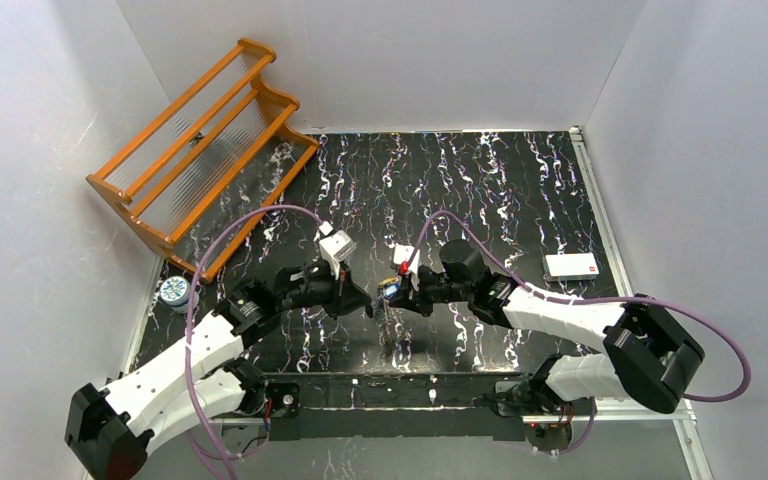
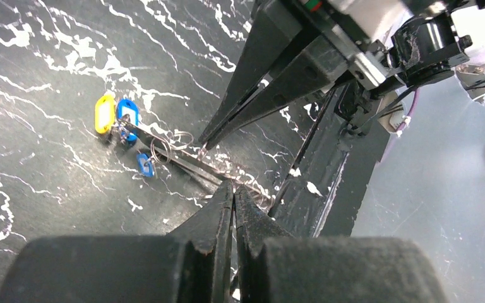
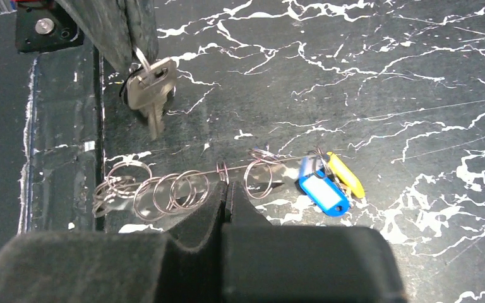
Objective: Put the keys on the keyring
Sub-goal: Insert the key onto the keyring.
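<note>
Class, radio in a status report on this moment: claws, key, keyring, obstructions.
Left claw shut on silver key. Right claw shut on ring chain. Key not yet threaded. Nothing in the way.

Even, bright overhead light; wrist cams soft up close.

Top view: diffuse light from above, white walls (image 1: 40,150) wash pale, dark marbled table (image 1: 500,180) shows almost no glare, and shadows under the arms are short and soft. Fine detail at centre is too small to resolve. Left wrist view: near jaws along the bottom edge are a blurred black mass, the table beyond is sharp, and the top right corner blows out to white. Right wrist view: the wire rings (image 3: 158,192) and the silver key (image 3: 153,85) are in focus, with a glint on the key. Jaws at the bottom are out of focus.
</note>
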Tool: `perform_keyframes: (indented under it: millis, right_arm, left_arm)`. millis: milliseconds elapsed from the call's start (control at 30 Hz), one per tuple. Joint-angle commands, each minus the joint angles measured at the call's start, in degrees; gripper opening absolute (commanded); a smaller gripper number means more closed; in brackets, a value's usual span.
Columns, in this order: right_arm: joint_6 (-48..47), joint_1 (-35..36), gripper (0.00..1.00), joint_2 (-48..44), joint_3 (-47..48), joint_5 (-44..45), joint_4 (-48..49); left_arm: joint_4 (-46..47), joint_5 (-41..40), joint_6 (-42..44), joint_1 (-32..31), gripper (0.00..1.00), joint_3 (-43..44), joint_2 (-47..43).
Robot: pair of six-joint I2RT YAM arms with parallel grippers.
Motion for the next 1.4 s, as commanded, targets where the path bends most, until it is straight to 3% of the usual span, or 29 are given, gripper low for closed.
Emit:
perform_keyframes:
  millis: [0, 433, 1367]
  right_arm:
    - [1.9, -0.3, 0.01, 0.6, -0.8, -1.9, 4.8]
    - [4.0, -0.2, 0.01, 2.9, 0.2, -4.5, 5.5]
    - [3.7, -0.3, 0.01, 4.3, 3.2, -8.5, 2.4]
  left_arm:
    - [2.3, 0.5, 3.0, -0.3, 0.0, -1.9, -3.6]
    - [9.2, -0.8, 1.6, -3.4, 0.0, -7.1, -0.2]
    - [13.3, -3.9, 3.4, -6.3, 0.0, -6.1, 7.7]
